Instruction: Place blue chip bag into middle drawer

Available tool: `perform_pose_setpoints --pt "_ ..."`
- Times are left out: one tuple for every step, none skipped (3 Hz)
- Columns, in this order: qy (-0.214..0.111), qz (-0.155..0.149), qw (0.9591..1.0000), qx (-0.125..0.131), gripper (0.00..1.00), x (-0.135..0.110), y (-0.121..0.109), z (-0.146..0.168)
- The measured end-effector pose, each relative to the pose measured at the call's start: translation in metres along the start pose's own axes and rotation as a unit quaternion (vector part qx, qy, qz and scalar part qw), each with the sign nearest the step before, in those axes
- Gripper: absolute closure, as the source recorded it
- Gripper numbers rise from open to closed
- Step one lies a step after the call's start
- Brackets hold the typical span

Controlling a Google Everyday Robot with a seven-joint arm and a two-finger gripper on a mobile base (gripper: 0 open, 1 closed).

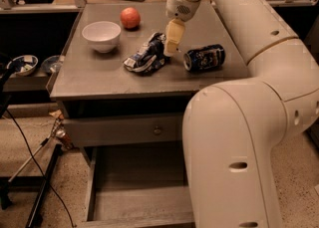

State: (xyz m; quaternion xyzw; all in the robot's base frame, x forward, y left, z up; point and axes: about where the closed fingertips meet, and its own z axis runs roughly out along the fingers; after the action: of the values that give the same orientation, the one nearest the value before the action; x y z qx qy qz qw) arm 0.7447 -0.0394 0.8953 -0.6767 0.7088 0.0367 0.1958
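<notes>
Gripper [171,49] above diagonal blue chip bag [144,59]

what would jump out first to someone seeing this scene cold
The big white robot arm fills the right side, curving up over the grey table. Its hand hangs at the right edge of the crumpled blue chip bag mid-table, a blue drink can lying just right of it. Below, the middle drawer stands pulled open.
</notes>
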Motion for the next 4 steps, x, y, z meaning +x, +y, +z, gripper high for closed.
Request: perform_pose_setpoints --pt "-0.011 -0.006 0.9999 -0.003 0.00 -0.008 0.007 -0.001" --pt "-0.016 -0.006 0.9997 -0.017 0.00 -0.010 0.016 0.010" --pt "-0.011 -0.006 0.9997 -0.022 0.00 -0.009 0.020 0.018" --pt "-0.025 0.003 0.9993 -0.027 0.00 -0.009 0.014 0.031"
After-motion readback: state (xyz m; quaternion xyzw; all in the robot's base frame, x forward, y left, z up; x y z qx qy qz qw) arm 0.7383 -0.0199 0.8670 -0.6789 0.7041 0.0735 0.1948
